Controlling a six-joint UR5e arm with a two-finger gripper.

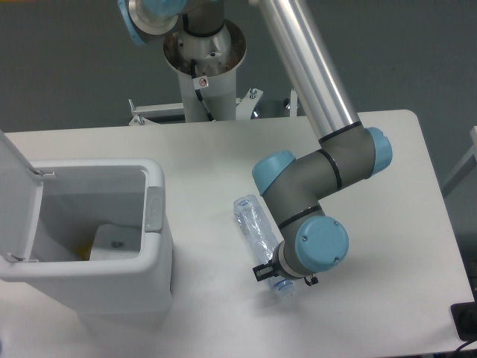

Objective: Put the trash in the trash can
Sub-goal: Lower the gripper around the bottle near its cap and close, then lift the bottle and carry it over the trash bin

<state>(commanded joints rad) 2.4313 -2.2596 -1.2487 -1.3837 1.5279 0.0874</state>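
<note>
Fixed camera, single view.

Bottle (256,227): clear plastic, no visible label. It lies to the right of the trash can (153,253), apart from it, with bare table (216,156) between. Its long axis runs on a slant: the far end points up the picture and toward the trash can, and the near end, with its pale cap, passes under the arm's wrist. The far end appears to lie flat on the table; this is a judgement, since no shadow settles it.

Jaws (272,273): at the bottle's cap end, on the side away from the trash can. They stand narrow and appear to be closed around the bottle near its cap. The wrist housing hides most of the contact.

Trash can: white and boxy, with its lid swung open on the left and a grey tab on its right rim. The opening faces up, and something pale with a yellow patch lies inside at the bottom.

Judgement for the coming move: the bottle must travel left, over the tabbed rim, with the long axis clearing that rim before release.

Wrapper: not identifiable on the table.
</note>
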